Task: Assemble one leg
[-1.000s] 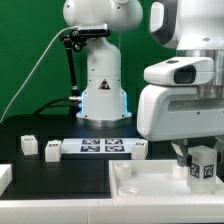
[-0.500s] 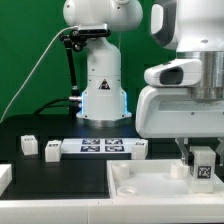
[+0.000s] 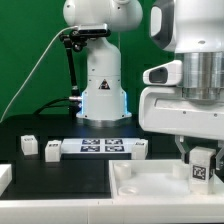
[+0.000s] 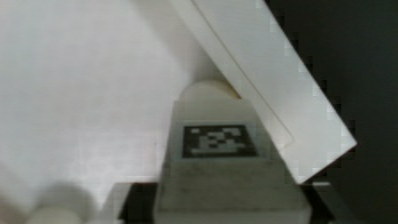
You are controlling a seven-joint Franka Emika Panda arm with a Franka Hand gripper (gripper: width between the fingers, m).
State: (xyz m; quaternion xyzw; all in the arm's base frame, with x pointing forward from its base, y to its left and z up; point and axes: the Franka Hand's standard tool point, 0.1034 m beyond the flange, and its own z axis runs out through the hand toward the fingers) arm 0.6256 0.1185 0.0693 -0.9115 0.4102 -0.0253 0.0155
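My gripper (image 3: 203,158) is shut on a leg (image 3: 203,168), a small white block with a black-and-white tag on its face. It holds the leg upright at the exterior view's right, over the near right corner of the large white square part (image 3: 145,186). In the wrist view the leg (image 4: 217,140) stands between the two dark fingers (image 4: 150,203) of the gripper (image 4: 222,205). Its far end points at the part's flat white floor (image 4: 89,90), close beside the raised rim (image 4: 267,70). I cannot tell whether the leg touches the part.
Two more small white blocks (image 3: 28,146) (image 3: 52,150) lie on the black table at the exterior view's left. The marker board (image 3: 100,147) lies in the middle, with another white block (image 3: 141,148) at its right end. The robot base (image 3: 103,95) stands behind.
The gripper has stayed in place with the leg, and the wrist has turned a bit. The other parts have not moved.
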